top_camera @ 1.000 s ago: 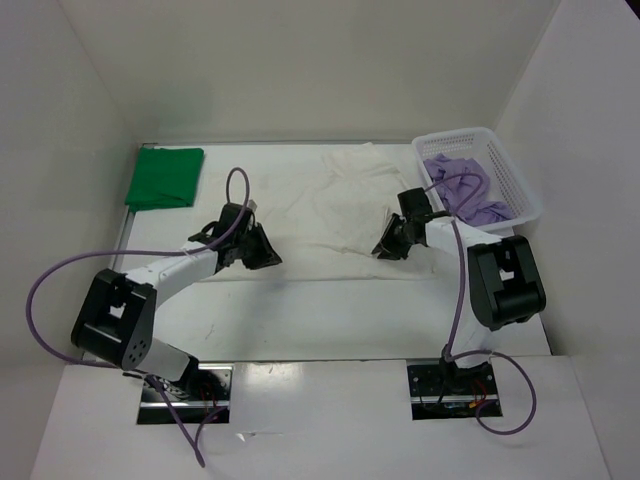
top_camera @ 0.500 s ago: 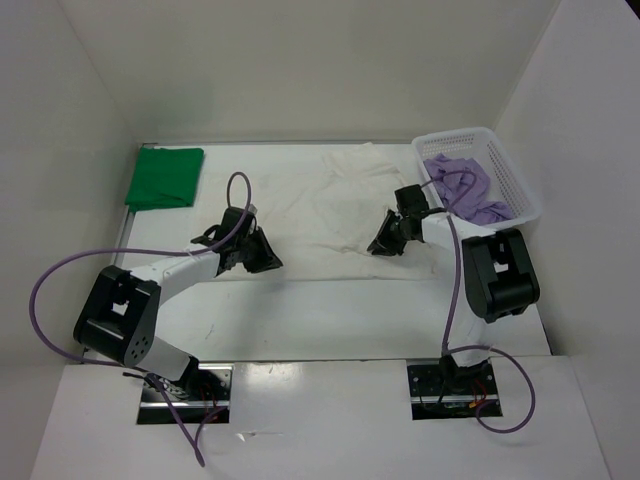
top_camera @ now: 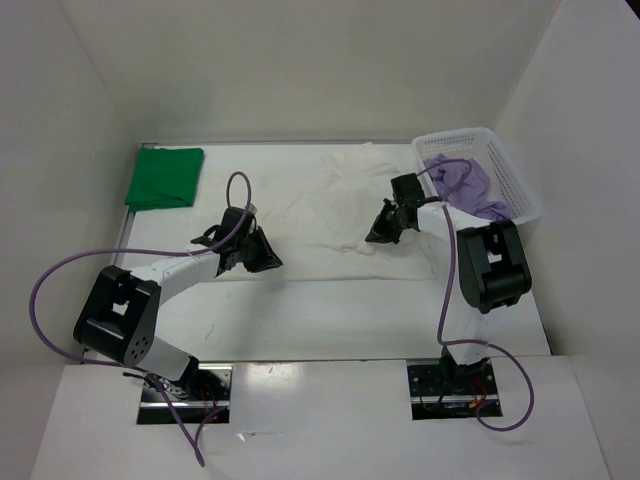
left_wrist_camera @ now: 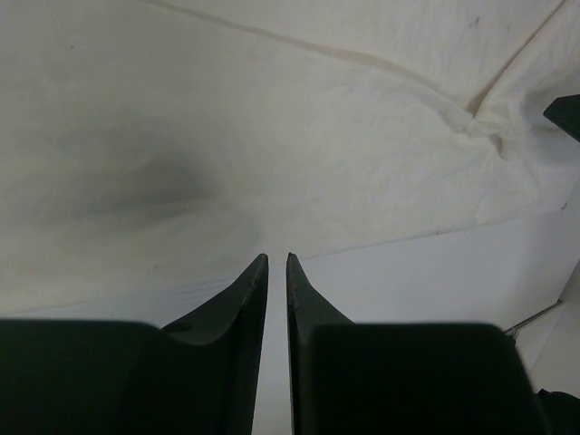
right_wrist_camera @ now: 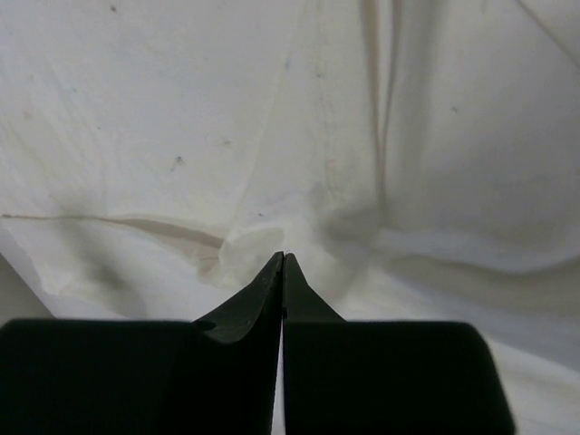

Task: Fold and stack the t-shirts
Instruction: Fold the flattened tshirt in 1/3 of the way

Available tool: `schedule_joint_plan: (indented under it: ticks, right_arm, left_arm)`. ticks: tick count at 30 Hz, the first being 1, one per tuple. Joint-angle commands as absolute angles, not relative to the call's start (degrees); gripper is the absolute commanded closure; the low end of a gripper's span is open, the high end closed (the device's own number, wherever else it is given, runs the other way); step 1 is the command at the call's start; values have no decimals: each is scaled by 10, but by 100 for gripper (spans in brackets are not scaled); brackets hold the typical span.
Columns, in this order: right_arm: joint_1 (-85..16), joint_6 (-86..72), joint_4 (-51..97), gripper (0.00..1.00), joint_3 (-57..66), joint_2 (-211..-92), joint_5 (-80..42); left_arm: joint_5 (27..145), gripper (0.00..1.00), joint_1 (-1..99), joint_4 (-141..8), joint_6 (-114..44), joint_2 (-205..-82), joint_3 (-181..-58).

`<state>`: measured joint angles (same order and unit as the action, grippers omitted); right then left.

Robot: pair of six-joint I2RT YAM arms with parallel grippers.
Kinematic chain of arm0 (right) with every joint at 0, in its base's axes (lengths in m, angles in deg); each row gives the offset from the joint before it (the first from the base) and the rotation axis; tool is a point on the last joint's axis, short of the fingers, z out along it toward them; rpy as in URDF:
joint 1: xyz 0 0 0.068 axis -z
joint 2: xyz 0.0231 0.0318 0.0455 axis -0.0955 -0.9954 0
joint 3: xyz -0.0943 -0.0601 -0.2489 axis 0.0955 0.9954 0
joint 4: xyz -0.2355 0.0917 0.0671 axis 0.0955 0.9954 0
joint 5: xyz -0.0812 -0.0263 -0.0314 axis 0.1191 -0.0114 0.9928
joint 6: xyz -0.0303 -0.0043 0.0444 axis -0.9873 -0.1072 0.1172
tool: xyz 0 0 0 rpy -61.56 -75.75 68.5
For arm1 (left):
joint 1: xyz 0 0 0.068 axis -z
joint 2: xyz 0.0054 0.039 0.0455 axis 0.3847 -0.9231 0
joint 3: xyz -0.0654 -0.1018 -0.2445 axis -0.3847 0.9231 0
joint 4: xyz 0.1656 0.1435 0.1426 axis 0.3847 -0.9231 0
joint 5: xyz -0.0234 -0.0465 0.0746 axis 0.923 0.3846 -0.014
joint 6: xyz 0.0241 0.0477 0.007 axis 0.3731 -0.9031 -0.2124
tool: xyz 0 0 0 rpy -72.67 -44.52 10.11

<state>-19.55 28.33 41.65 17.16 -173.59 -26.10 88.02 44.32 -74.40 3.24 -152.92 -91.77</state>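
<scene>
Overhead view first: green t-shirt (top_camera: 165, 178) lies folded in a neat rectangle at the far left corner of the table (top_camera: 330, 320). White t-shirt (top_camera: 320, 200) is spread out across the middle, wrinkled and not yet folded. Lavender t-shirt (top_camera: 465, 185) sits crumpled in the white mesh basket (top_camera: 525, 200) at the far right. Left gripper (top_camera: 268, 255) is down at the white shirt's near left hem, and right gripper (top_camera: 378, 232) is just above its right side, near the basket.

Left wrist view: left gripper (left_wrist_camera: 276, 261) has its fingers almost together, with only a thin slit between them. The tips are right by the hem of the white t-shirt (left_wrist_camera: 272, 136).

Right wrist view: right gripper (right_wrist_camera: 283, 258) has its fingers pressed together, empty, just above the white t-shirt (right_wrist_camera: 181, 118).

Progress, as a judgement: one shirt of three is folded and nothing is stacked. The white fold is only starting, and the lavender shirt has yet to come out of the basket.
</scene>
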Motion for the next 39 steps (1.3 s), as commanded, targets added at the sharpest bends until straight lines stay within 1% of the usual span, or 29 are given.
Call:
schedule_joint_plan:
  ticks: [1, 6, 7, 9, 10, 11, 16, 19, 21, 31, 35, 37, 39]
  right_arm:
    - [-206, 277, 425, 99, 124, -1740, -271]
    - [-211, 272, 470, 100, 42, -1782, -272]
    - [-211, 266, 470, 98, 42, -1782, -260]
    - [-211, 266, 476, 89, 54, -1764, -243]
    - [-211, 266, 476, 78, 78, -1753, -220]
    - [-211, 261, 476, 76, 93, -1727, -208]
    - [-211, 266, 470, 76, 172, -1697, -201]
    - [-211, 266, 459, 76, 191, -1697, -201]
    - [-211, 272, 453, 73, 198, -1697, -201]
    - [-211, 272, 441, 73, 205, -1723, -221]
    - [-211, 272, 436, 87, 198, -1728, -247]
    - [-211, 272, 436, 87, 190, -1735, -260]
    - [-211, 272, 436, 92, 180, -1743, -266]
  left_arm:
    - [874, 80, 447, -725, 38, -1533, -916]
    - [874, 79, 447, -725, 38, -1533, -922]
    - [874, 79, 447, -732, 38, -1528, -927]
    - [869, 79, 447, -732, 38, -1521, -927]
    - [869, 79, 447, -732, 43, -1521, -922]
    - [869, 78, 447, -732, 43, -1521, -922]
    - [869, 78, 447, -720, 48, -1527, -922]
    - [869, 78, 447, -720, 48, -1532, -922]
    - [869, 78, 447, -720, 48, -1532, -922]
    - [869, 78, 447, -726, 37, -1532, -922]
    - [869, 78, 447, -726, 37, -1532, -922]
    - [869, 78, 447, -726, 37, -1532, -922]
    - [869, 77, 447, -726, 37, -1532, -922]
